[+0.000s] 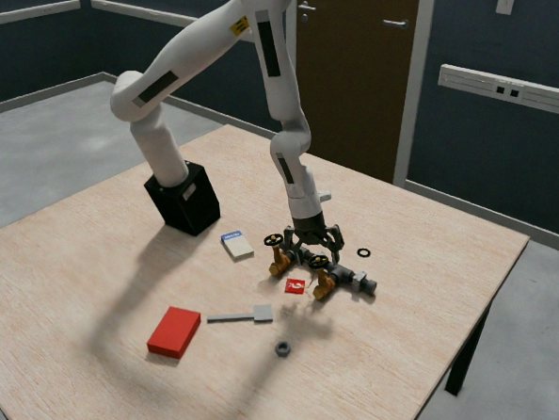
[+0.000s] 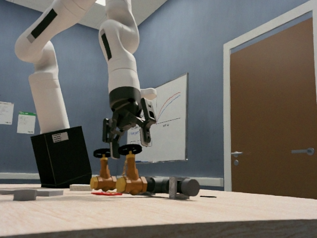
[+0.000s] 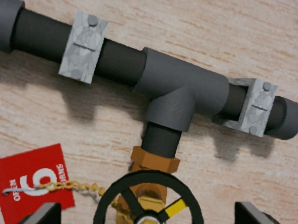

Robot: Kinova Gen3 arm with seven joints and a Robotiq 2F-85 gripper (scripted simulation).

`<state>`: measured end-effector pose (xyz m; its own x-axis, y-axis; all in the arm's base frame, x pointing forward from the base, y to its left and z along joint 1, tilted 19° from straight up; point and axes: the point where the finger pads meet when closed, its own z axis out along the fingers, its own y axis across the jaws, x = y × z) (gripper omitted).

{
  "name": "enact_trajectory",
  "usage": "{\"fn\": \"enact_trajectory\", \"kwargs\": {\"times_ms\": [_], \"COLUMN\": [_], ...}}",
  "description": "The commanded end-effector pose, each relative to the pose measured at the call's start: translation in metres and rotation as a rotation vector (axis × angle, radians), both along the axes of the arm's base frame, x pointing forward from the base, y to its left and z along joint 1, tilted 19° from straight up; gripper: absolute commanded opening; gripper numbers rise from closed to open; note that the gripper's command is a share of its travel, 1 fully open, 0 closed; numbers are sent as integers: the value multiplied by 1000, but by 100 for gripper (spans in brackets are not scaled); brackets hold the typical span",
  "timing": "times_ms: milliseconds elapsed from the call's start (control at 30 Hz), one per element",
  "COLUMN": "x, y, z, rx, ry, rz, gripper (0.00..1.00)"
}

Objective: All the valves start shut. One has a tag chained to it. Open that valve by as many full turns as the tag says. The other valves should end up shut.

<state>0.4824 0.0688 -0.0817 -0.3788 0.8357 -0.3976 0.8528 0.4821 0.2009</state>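
Two brass valves with black handwheels stand on a grey pipe manifold [image 1: 345, 272] [image 2: 163, 185] [image 3: 175, 85]. A red tag [image 1: 295, 285] [image 2: 107, 193] [image 3: 35, 182] showing a "6" is chained to the valve nearer the pipe's capped end; its handwheel [image 1: 318, 263] [image 2: 129, 149] [image 3: 147, 200] carries a yellow mark. The other valve's handwheel [image 1: 273, 240] [image 2: 102, 152] is to its left. My gripper [image 1: 311, 251] [image 2: 129, 145] [image 3: 148, 215] is open, pointing down, with its fingers on either side of the tagged valve's handwheel at about wheel height, not gripping it.
On the table lie a red block [image 1: 174, 331], a grey T-shaped tool [image 1: 245, 315] [image 2: 25, 193], a grey nut [image 1: 282, 346], a black ring [image 1: 363, 252] and a white card box [image 1: 237, 245]. The black robot base [image 1: 183, 198] [image 2: 61, 157] stands behind the valves.
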Motion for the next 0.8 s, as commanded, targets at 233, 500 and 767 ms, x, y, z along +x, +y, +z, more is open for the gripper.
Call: {"fn": "enact_trajectory", "kwargs": {"times_ms": [233,500,767], "x": [1,1,1], "y": [1,1,1], "z": [1,1,1], "rx": [76,84,84], "ry": [-59,-64,-64], "rz": [-192,-210,-210], "gripper": [100,100,59]}}
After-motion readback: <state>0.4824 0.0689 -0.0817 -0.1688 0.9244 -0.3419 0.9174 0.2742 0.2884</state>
